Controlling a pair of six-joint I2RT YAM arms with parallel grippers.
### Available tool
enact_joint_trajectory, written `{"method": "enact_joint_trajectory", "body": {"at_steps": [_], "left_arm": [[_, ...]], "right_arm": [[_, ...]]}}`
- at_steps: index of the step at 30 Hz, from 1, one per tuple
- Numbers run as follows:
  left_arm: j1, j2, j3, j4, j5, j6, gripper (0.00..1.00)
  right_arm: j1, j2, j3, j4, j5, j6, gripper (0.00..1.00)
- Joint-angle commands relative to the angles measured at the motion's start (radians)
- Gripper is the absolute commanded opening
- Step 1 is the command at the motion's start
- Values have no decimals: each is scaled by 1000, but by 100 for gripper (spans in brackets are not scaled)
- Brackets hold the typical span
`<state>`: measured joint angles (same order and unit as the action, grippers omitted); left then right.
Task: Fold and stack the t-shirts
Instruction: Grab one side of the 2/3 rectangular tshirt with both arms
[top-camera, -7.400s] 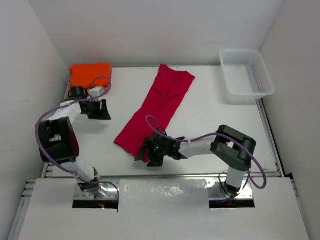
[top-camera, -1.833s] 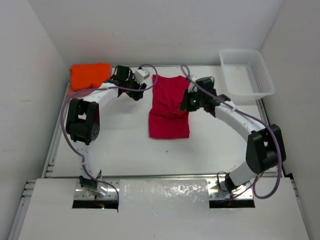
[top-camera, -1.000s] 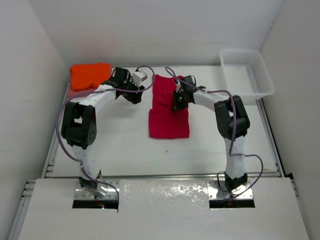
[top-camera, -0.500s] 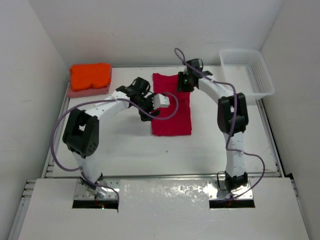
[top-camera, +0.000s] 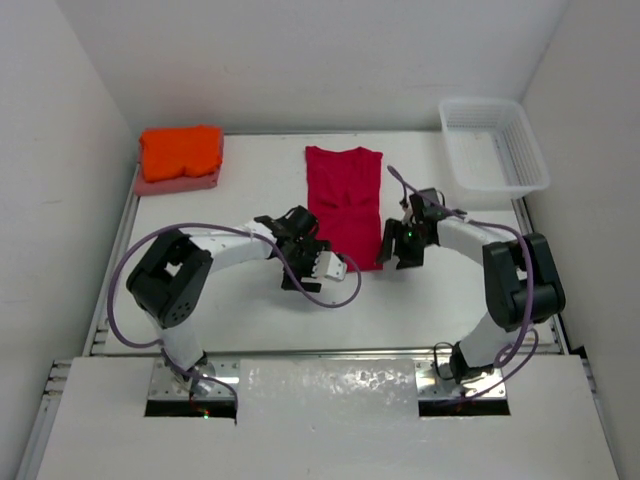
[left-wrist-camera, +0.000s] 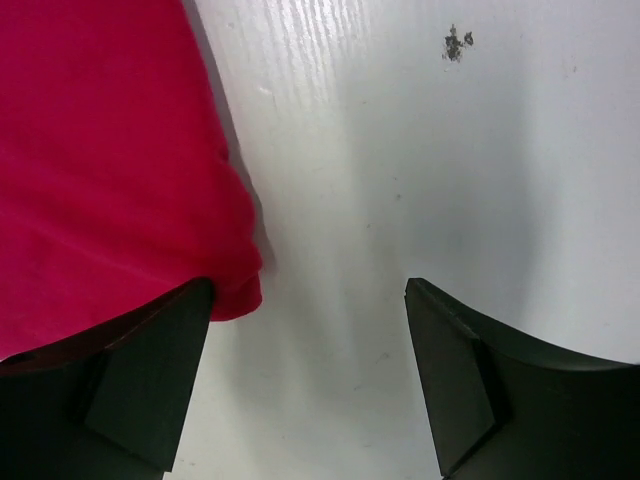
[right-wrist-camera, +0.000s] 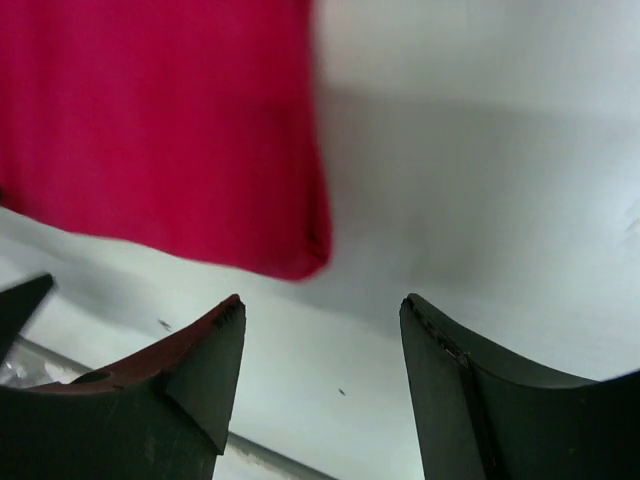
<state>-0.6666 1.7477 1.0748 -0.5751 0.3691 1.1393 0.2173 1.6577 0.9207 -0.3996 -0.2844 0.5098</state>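
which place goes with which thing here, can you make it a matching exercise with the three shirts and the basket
Things
1. orange t-shirt
2. salmon-pink t-shirt
3. crimson t-shirt
4. white mesh basket

Places
A. far right corner of the table
B. middle of the table, lying alone
C. underneath another shirt
D. on top of another shirt, far left corner

Pairs: 1-D, 2-C, 3-B, 4-A
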Motion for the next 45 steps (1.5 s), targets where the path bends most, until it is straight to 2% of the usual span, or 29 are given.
{"method": "enact_joint_trajectory", "body": {"at_steps": [1, 6, 11, 13, 15, 18, 19, 21, 23, 29, 33, 40, 45], "left_arm": [[1, -21, 4, 120, -1, 27, 76], [-22, 9, -36, 246, -56, -36, 72], [-22, 29, -84, 288, -119, -4, 57], [-22, 24, -104, 267, -99, 8, 55], [-22, 18, -119, 277, -75, 1, 44], [-22, 24, -134, 349, -100, -59, 28], [-22, 30, -133, 366, -111, -85, 15], [-22, 38, -131, 403, -154, -102, 0], [-21, 36, -130, 416, -168, -128, 0], [-2, -68, -139, 217, -93, -141, 0], [-8, -129, -165, 95, -59, -229, 0], [-77, -327, -230, -115, -21, -366, 0], [-119, -444, -104, -357, 144, -409, 0]], "right_arm": [[-2, -30, -107, 192, -96, 117, 61], [8, 19, -140, 275, -85, 145, 61], [8, 37, -175, 307, -41, 177, 61], [10, 56, -180, 332, -53, 199, 59], [14, 66, -186, 352, -59, 222, 57], [25, 89, -174, 352, -78, 240, 37], [30, 93, -172, 352, -84, 243, 25], [31, 91, -168, 332, -94, 228, 13], [31, 82, -166, 309, -95, 217, 0], [37, -5, -158, 155, -127, 83, 0], [79, -90, -196, 11, -134, 0, 0], [154, -427, -352, -142, -157, 71, 0], [211, -628, -291, -295, -197, 171, 0]]}}
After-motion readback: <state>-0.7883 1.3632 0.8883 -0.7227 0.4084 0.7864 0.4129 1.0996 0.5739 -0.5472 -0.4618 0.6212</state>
